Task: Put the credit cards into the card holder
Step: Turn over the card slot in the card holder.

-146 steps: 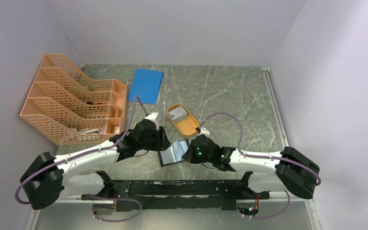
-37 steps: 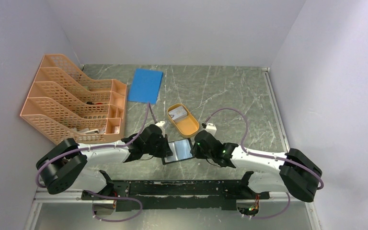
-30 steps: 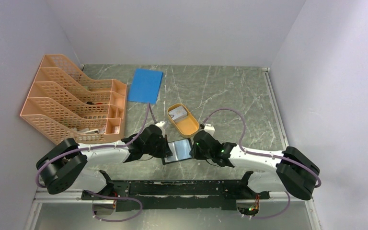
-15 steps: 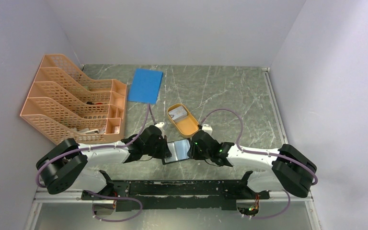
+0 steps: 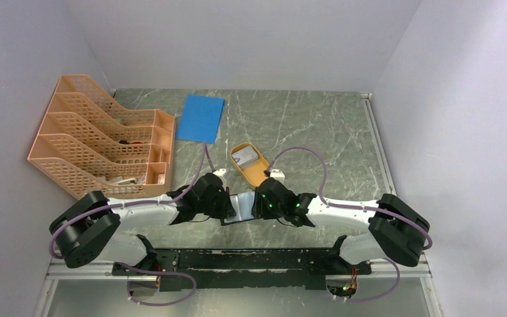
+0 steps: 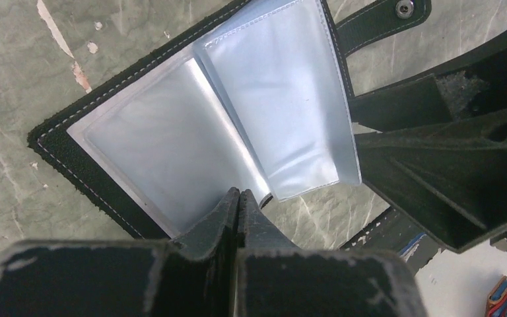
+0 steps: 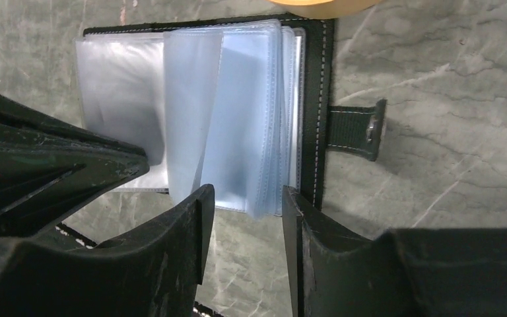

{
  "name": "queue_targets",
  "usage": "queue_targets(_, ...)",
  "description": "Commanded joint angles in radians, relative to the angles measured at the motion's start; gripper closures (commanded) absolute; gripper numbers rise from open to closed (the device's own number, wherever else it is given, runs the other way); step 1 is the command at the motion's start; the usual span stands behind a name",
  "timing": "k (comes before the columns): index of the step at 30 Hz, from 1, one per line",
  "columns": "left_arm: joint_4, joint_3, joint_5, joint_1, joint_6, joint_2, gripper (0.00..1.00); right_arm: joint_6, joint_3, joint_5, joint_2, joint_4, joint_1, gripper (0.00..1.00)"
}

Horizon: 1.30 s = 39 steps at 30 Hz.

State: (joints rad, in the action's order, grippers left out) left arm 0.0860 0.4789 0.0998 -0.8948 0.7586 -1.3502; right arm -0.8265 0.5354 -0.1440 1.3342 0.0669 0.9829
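From up top you barely see the card holder (image 5: pixel 243 207): just a sliver of it lying on the desk (image 5: pixel 317 132), near the front edge, squeezed between the left hand (image 5: pixel 228 206) and the right hand (image 5: pixel 256 206). That view is the only one showing the credit cards (image 5: pixel 243 156), which look like a pale card or two sitting in the orange dish (image 5: pixel 260 174) just behind the holder. I can't tell how many. It also shows the orange file rack (image 5: pixel 99 142) off to the left and the blue sheet (image 5: pixel 201 117) further back. The wrist cams fill in the rest. The left one shows the holder (image 6: pixel 171 139) lying open and flat with its clear pockets (image 6: pixel 284 99) fanned out and no card visible inside. The left hand (image 6: pixel 237 197) is fully closed, with its tips pressed together right at the near edge by the fold. I can't make out whether a thin sleeve is pinched in there. The snap strap (image 6: pixel 376 16) sticks out at the far side. The right wrist cam shows the holder (image 7: pixel 315 99) from the other side. The right hand (image 7: pixel 241 198) has its fingers spread apart, the bottom edge of the pocket stack hangs loosely in the gap, and nothing is clamped. A bit of the dish (image 7: pixel 317 5) pokes in at the top edge.
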Motion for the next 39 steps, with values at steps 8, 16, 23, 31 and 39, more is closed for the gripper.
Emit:
queue_targets(8,-0.052,0.001,-0.064,-0.001,-0.017,0.079,0.95,0.045,0.126,-0.165,0.016,0.121,0.103,0.51)
queue_targets(16,-0.083,-0.009,-0.090,-0.001,-0.010,0.120,0.95,0.062,0.184,-0.195,0.066,0.137,0.137,0.51)
queue_targets(23,-0.181,-0.020,-0.165,-0.002,0.017,0.225,0.95,0.083,0.223,-0.159,0.136,0.096,0.149,0.56)
queue_targets(31,-0.246,-0.016,-0.210,-0.001,0.035,0.350,0.95,0.090,0.251,-0.104,0.217,0.029,0.158,0.65)
queue_targets(39,-0.141,-0.009,-0.142,-0.001,0.025,0.310,0.95,0.075,0.254,-0.086,0.258,0.008,0.158,0.65)
